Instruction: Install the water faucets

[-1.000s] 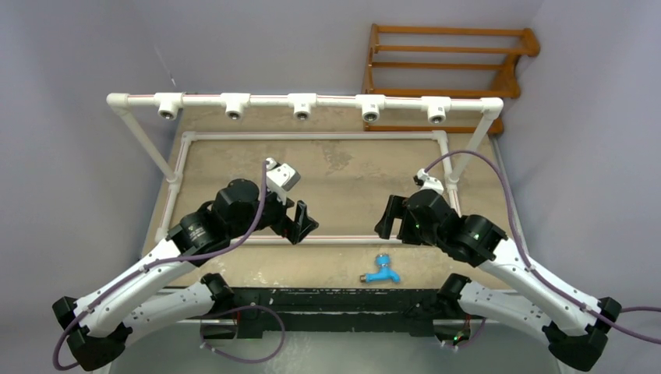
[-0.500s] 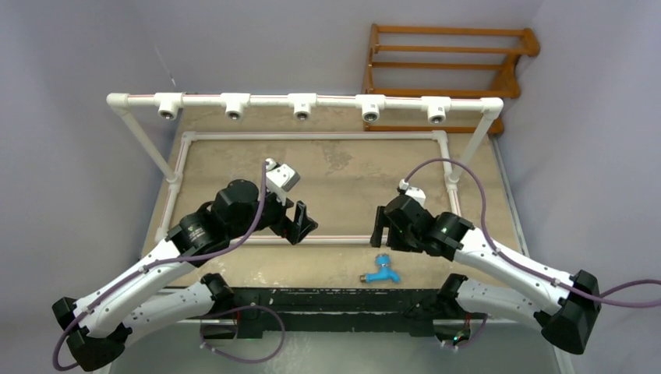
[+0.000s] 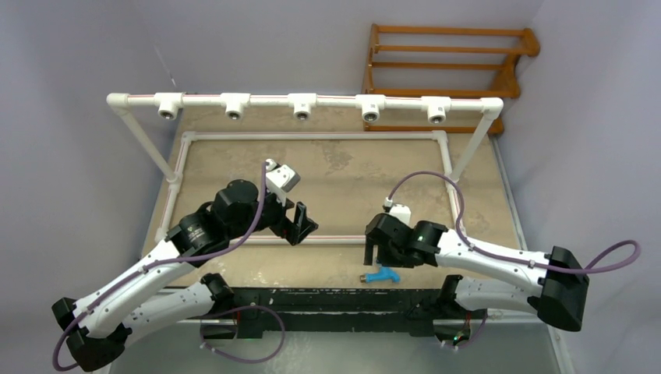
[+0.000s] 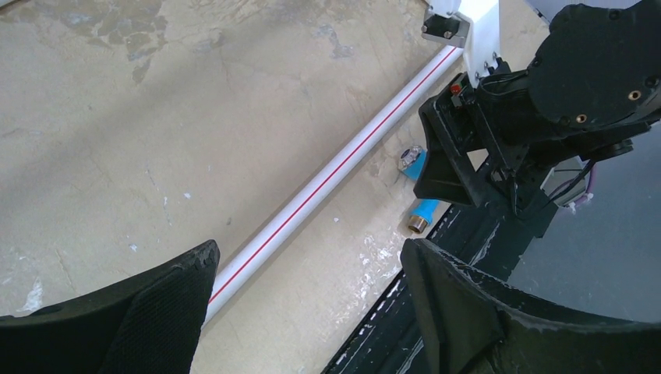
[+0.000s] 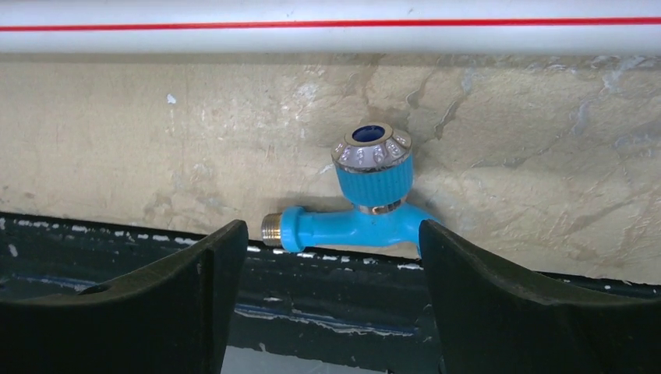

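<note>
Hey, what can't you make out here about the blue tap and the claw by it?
Spout tip of the tap: right wrist view, behind a finger of the right claw.
Middle of the tap: left wrist view, behind that claw.
Insides of the pipe sockets: top view, too small.

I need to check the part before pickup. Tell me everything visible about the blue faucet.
The blue faucet is small glossy plastic: a body with a metallic threaded end and a ribbed knob with a metallic ring. It lies uninstalled on the table by the near edge. The right gripper straddles it, open; the spout tip is hidden behind a finger.
</note>
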